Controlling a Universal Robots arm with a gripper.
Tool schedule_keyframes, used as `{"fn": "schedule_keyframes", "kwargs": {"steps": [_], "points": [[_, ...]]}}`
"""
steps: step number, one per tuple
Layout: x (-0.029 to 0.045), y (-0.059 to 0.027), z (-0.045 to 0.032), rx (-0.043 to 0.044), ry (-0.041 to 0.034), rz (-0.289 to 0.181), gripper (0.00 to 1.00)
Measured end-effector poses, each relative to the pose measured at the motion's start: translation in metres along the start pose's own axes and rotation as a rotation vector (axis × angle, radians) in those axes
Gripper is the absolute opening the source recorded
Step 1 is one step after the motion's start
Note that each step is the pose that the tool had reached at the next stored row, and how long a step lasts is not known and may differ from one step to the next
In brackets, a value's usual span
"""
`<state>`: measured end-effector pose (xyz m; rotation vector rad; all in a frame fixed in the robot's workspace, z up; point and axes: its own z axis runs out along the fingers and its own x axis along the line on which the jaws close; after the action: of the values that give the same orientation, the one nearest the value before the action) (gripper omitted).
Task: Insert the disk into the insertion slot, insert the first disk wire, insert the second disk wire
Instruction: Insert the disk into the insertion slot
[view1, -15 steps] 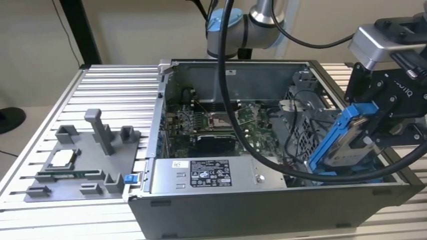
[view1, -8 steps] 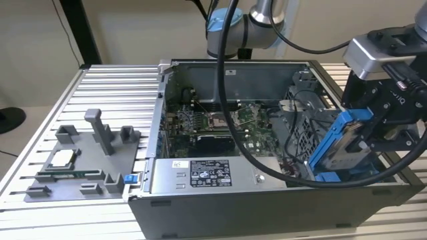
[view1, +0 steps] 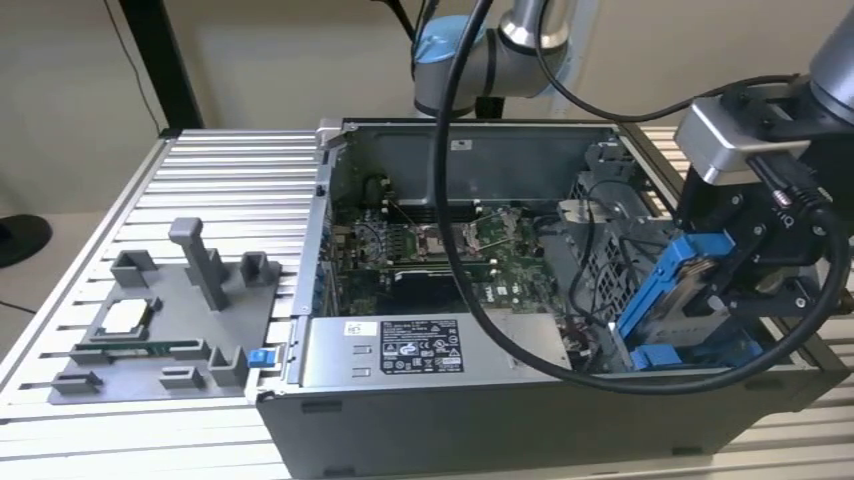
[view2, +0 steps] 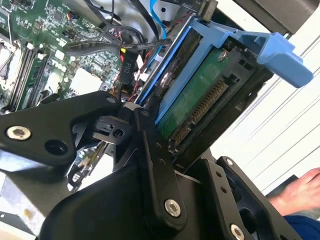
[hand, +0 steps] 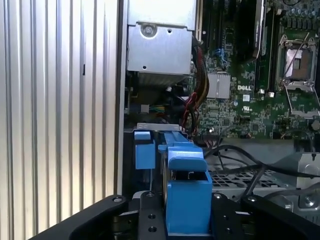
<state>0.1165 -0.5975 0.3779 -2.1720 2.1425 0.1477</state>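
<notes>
Between the jaws, the disk (view2: 197, 97) is held by its blue carrier, with the gripper (hand: 185, 212) clamped on it. Its green board and connector row are left bare, so it is judged stiff, fairly heavy and fragile on that face; the plastic frame is the safer hold. Just beyond the jaws lies the insertion slot (view1: 665, 356), with the disk tilted over it, not yet seated. Farther off, the motherboard (hand: 240, 100) is seen.
</notes>
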Motion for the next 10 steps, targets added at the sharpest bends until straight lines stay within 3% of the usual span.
{"fn": "schedule_keyframes", "kwargs": {"steps": [10], "points": [[0.0023,-0.0001,0.0179,-0.0001,0.0002,0.000,0.00]]}}
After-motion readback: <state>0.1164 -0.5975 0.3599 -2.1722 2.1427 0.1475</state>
